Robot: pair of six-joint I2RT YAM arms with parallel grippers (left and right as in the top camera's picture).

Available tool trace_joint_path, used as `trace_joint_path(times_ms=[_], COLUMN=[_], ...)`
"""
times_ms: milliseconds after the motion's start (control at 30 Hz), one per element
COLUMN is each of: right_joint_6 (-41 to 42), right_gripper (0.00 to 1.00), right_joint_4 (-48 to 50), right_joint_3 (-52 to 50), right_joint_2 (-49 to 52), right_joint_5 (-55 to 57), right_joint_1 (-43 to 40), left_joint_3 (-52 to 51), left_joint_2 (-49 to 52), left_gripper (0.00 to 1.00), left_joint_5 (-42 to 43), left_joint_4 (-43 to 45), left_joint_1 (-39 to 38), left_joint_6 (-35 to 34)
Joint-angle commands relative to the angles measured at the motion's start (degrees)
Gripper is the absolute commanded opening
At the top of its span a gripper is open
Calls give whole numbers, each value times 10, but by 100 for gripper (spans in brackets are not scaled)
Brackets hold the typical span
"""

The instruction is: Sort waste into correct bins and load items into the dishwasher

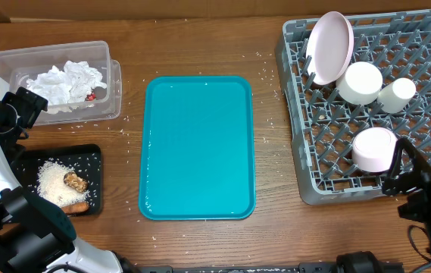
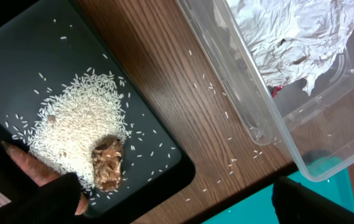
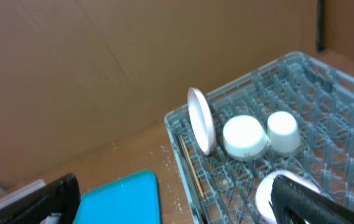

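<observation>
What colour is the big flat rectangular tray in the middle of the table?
The flat rectangular tray is plain teal; the overhead view shows it best.

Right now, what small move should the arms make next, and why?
Probably draw both arms back to rest. The plate, cup, one bowl and the other bowl sit in the rack; tissue lies in the clear tub, rice in the black tray; the teal tray holds nothing; the left claw and right claw are open. Only stray grains lie on the table.
</observation>
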Motion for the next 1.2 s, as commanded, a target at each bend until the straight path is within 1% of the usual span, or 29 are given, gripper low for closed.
trace_joint_path(times_ms=[0,133,233,467,567,667,800,967,1167], right_joint_6=[-4,-4,-4,-4,-4,-4,-3,-4,-4], right_gripper=[100,100,100,100,100,100,100,100,100], right_joint_4=[85,210,288,507,604,670,691,720,676], right_joint_3=[-122,-274,-374,-564,-628,-678,-726,-759,-762], right_joint_2=[-74,-164,-210,-254,-264,-278,-319,-322,-322], right_joint_5=[-13,-66,-111,-134,-134,-134,-134,-134,-103], right_joint_1=[-5,-23,-44,-51,-52,-52,-54,-66,-70], left_joint_3=[8,8,8,8,8,8,8,8,8], left_joint_2=[9,9,9,9,9,9,9,9,9], left_gripper=[100,100,100,100,100,100,100,100,100], left_joint_5=[-2,-2,-2,-2,-2,-2,-2,-2,-2], left_joint_4=[0,1,0,0,0,0,0,0,0], left_joint_1=[0,0,0,0,0,0,0,0,0], left_joint_6=[-6,-6,-6,-6,-6,-6,-6,-6,-6])
